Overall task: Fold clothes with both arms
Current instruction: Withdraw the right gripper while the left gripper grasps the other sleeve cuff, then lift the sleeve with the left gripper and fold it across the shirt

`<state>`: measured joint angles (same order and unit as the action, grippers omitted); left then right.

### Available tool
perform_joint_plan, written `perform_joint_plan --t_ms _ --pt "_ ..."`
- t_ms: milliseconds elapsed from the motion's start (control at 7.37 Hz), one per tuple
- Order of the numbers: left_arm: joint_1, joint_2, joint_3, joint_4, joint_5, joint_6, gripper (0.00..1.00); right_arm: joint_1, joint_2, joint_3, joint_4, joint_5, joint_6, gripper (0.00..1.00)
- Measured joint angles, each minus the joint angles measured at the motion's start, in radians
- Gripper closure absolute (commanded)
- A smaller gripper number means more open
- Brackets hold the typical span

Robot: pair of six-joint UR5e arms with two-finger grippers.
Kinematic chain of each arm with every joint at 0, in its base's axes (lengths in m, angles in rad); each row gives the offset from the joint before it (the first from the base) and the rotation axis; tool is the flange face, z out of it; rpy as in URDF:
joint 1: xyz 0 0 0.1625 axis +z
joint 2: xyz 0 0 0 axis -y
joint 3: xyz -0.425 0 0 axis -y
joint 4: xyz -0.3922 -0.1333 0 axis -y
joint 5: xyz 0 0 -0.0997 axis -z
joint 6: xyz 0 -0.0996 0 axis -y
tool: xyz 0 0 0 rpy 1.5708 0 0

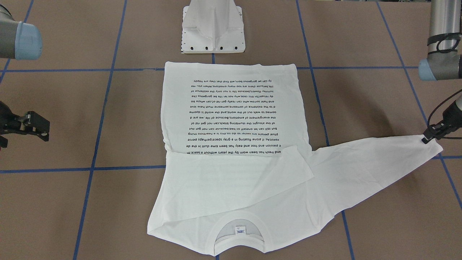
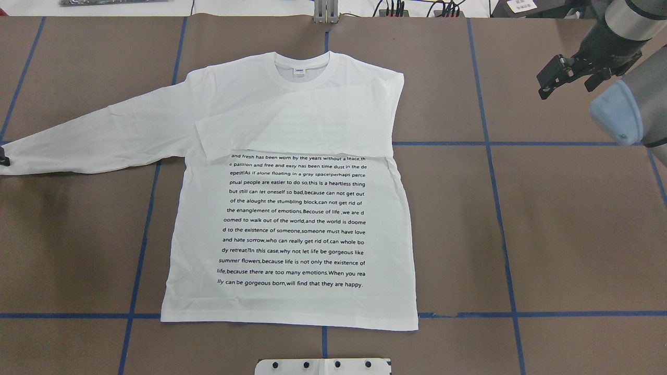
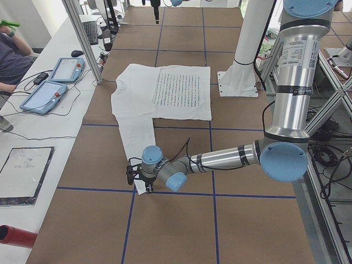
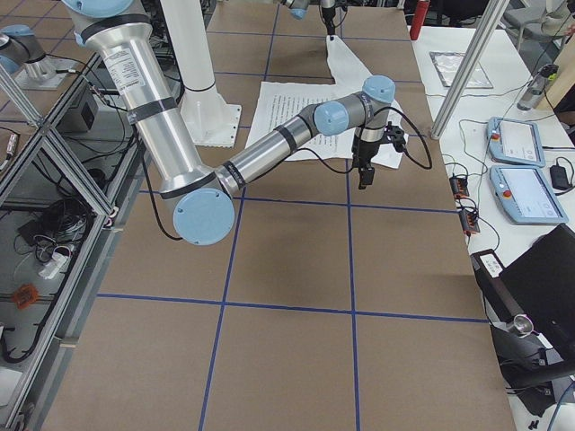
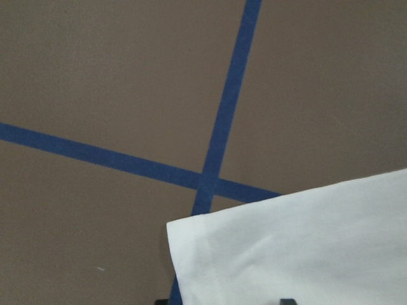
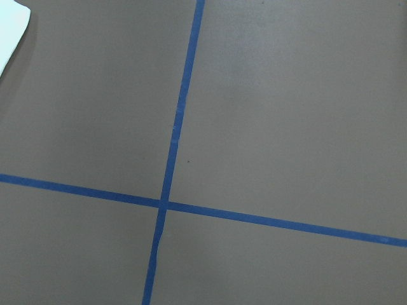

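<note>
You are looking at a white long-sleeved cotton T-shirt (image 2: pixel 292 224) lying flat on the brown table top (image 2: pixel 573 234), straight out from the white metal pedestal base (image 1: pixel 213 36). Its hem is nearest the base, its ribbed round collar (image 2: pixel 302 65) is farthest from it, and its black text is facing up. One sleeve (image 2: pixel 297 127) is lying folded across the chest, so the step in hand is probably the other long sleeve (image 2: pixel 94 138), which is reaching out towards the base's left. The black two-finger left gripper (image 1: pixel 427 139) is sitting right at that sleeve's cuff (image 5: pixel 286 248), the natural place to take it for carrying across. Two dark fingertips are just showing at the bottom of its wrist view with the cuff between them, but you cannot tell whether they are clamping the cloth. The black right gripper (image 1: pixel 44 128) is hanging well off to the base's right, jaws apart and carrying nothing, likely keeping out of the way. Blue tape lines (image 6: pixel 172 146) are crossing the table around the base. Far beyond the collar end, on a side bench, two blue-grey handheld pendants (image 3: pixel 69 69) are lying beside a seated person (image 3: pixel 14 55). Only the folded sleeve is occupying the chest where the second sleeve would land.
</note>
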<state>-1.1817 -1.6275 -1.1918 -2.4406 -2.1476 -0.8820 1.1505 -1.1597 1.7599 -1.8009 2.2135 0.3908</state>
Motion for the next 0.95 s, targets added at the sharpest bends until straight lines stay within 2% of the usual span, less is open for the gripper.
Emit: perform_joint_plan --t_ms 136,542,949 --pt "0.000 0.000 -0.002 -0.001 0.000 -0.003 1.00 0.000 0.000 0.001 0.000 0.000 0.000 0.00" --pt "0.001 -0.006 -0.021 -0.003 -0.020 -0.049 1.00 0.002 0.000 0.000 -0.001 0.000 0.000 0.00" --pt "0.001 -0.032 -0.103 0.066 -0.113 -0.059 1.00 0.014 -0.018 0.001 -0.002 0.000 -0.001 0.00"
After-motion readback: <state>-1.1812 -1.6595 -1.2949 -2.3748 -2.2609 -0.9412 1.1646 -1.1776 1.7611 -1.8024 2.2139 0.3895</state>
